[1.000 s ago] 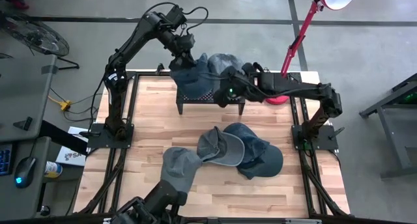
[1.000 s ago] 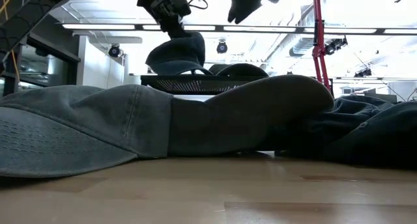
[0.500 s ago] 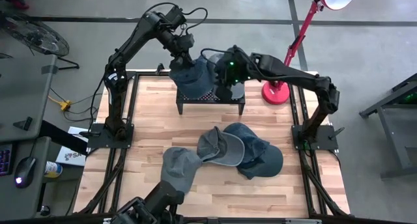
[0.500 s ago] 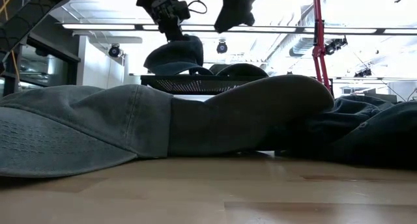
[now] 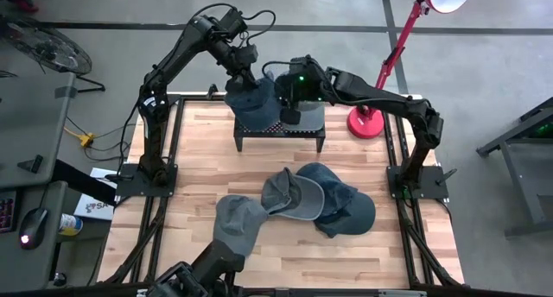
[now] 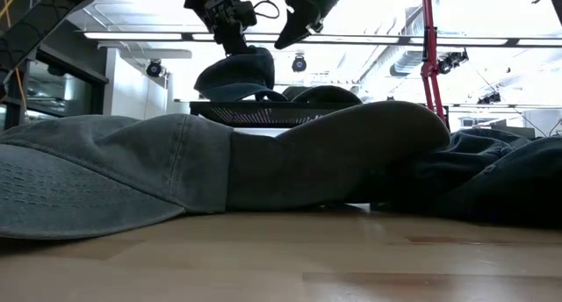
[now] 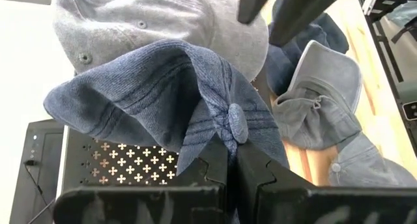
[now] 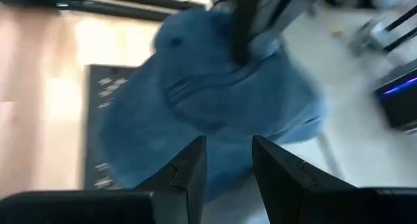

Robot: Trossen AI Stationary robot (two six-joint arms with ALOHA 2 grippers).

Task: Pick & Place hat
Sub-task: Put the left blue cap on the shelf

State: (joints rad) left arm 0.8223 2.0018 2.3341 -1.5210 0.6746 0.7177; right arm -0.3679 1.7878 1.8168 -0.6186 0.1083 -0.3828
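A blue denim cap sits over the left part of a black perforated rack at the table's far edge. My left gripper is shut on it from above. A grey cap lies on the rack to the right of it. My right gripper hovers open over the rack, just right of the blue cap, touching nothing; its wrist view looks onto the blue cap. Three more caps lie on the table's middle: a grey one, a grey one and a dark blue one. My left gripper pinches the blue cap's crown beside its top button, the cloth gathered into a fold between the two fingers. The fingers come from above, pointing down. The cap hangs below them, and its lower edge is down at the rack's top.
A red lamp stand stands at the table's far right corner, beside the rack. The black rack is raised on legs. A large grey cap fills the near low view. Bare wood lies left and right of the caps.
My right gripper has swung along the far edge toward the table's left, from over the rack's right part to right beside the blue cap. My left gripper and the blue cap have stayed about where they were.
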